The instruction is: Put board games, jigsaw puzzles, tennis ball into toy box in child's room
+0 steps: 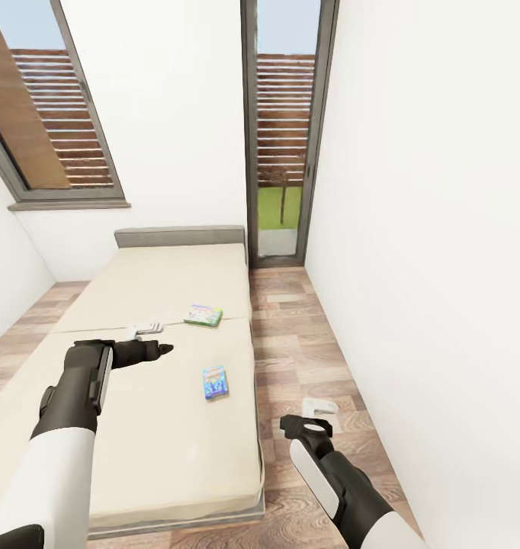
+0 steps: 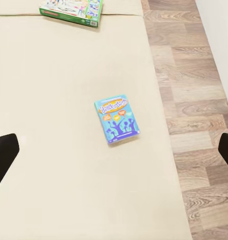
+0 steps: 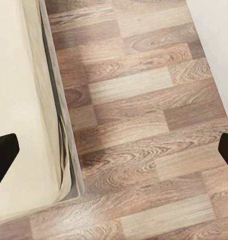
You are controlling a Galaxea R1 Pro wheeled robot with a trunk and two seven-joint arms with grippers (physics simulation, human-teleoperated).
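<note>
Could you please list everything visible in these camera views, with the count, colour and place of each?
Flat green-edged printed game box: one, green and white, mid-bed near the floor-side edge.
Flat turquoise-blue printed game box: one, blue, on the mattress nearer the robot.
Low bed with beige mattress: one, grey headboard, below the windows.
Tall grey-framed windows: two, far wall.
Wood-plank floor: brown, beside the bed.
Left gripper: open, over the mattress.
Right gripper: open, over the floor.

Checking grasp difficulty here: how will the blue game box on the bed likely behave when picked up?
The blue game box looks flat and stiff, so probably light. Lying flush on the soft mattress, its edges may be hard to get under; the open left claw might push it sideways.
</note>
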